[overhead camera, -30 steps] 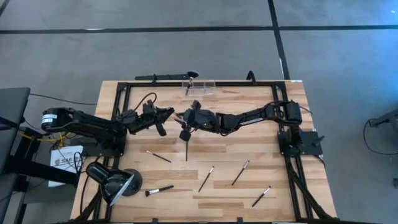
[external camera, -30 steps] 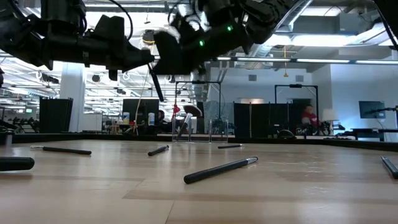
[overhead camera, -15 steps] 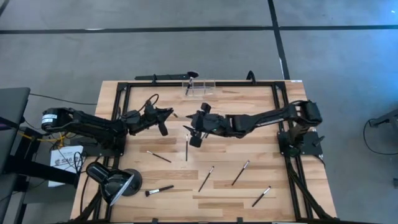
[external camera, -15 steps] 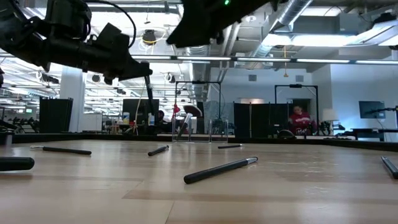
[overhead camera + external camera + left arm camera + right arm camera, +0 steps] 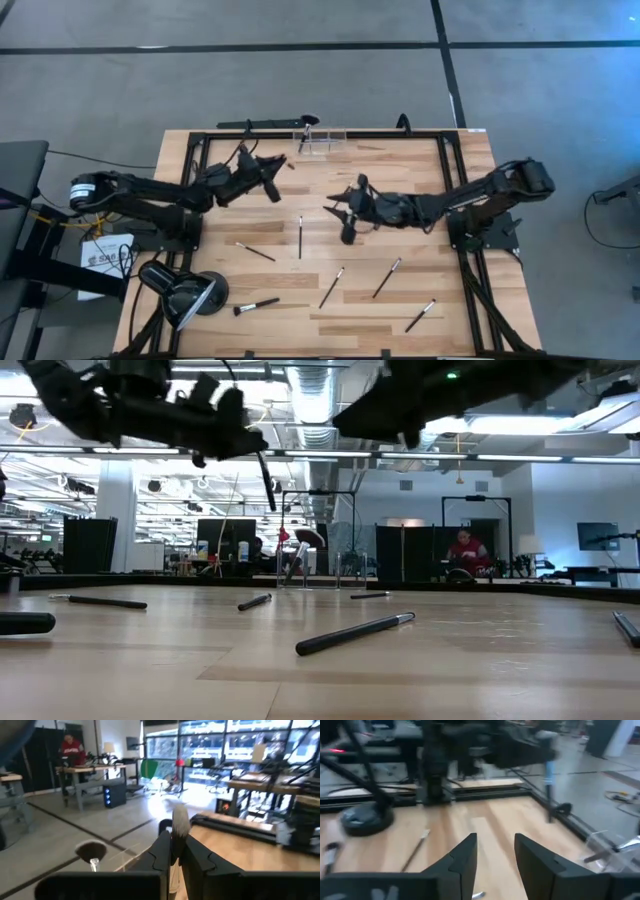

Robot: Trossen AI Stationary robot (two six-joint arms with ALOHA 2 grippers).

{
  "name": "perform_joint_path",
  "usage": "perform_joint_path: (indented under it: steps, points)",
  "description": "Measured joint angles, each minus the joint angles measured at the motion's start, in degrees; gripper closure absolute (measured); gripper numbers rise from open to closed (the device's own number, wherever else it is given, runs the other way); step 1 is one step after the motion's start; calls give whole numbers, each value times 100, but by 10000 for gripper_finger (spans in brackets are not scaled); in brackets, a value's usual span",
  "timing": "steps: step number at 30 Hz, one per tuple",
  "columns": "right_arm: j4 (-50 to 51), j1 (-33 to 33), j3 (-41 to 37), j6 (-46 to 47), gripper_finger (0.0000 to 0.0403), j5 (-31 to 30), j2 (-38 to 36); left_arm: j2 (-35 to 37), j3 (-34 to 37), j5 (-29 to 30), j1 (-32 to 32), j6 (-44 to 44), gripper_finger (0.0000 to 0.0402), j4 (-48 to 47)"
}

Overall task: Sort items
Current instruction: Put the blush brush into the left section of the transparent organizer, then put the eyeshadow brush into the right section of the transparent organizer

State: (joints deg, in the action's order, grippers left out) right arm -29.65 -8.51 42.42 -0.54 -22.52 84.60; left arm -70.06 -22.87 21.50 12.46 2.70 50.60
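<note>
Brush (image 5: 271,188) held clamped in left pincer (image 5: 266,180), raised above tabletop (image 5: 420,170) at 11 o'clock. Six brushes (image 5: 300,236) left lying toward 6 o'clock. Right pincer (image 5: 337,208) seen parted, empty, at centre.

Loose brushes (image 5: 331,286) lie across the table's (image 5: 420,170) near half, the lamp (image 5: 180,293) at its near-left corner.

A grey concrete floor (image 5: 300,80) crossed by dark seams surrounds the light wooden surface (image 5: 420,290). Beyond lies an open hall: strip ceiling lights (image 5: 520,457), exposed ducts (image 5: 315,400), black partitions (image 5: 420,552), desks, and a seated person in red (image 5: 467,547).
</note>
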Motion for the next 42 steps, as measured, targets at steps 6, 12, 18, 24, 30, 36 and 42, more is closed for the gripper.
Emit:
perform_joint_path:
  steps: [6, 12, 18, 24, 30, 36, 42]
  points:
    - [-53, -272, -136, -144, 284, -344, -258, -910, -632, -55, 511, -20, 379, -12]
    - [60, -399, -143, -243, 284, -368, -407, -1750, -1248, -70, 1038, -16, 378, -14]
    - [283, -612, -143, -248, 285, -643, -411, -2191, -1718, -207, 1461, -15, 378, -2]
    - [478, -614, -143, -66, 285, -650, -409, -2617, -1928, -353, 1718, -17, 378, 3]
    - [599, -614, -143, 56, 285, -648, -409, -3044, -1994, -354, 1994, -186, 377, 32]
    - [597, -591, -143, 13, 285, -648, -407, -3148, -1996, -464, 2147, -645, 359, 36]
    - [590, -464, -143, 9, 285, -620, -407, -3148, -1996, -498, 2147, -907, 327, 27]
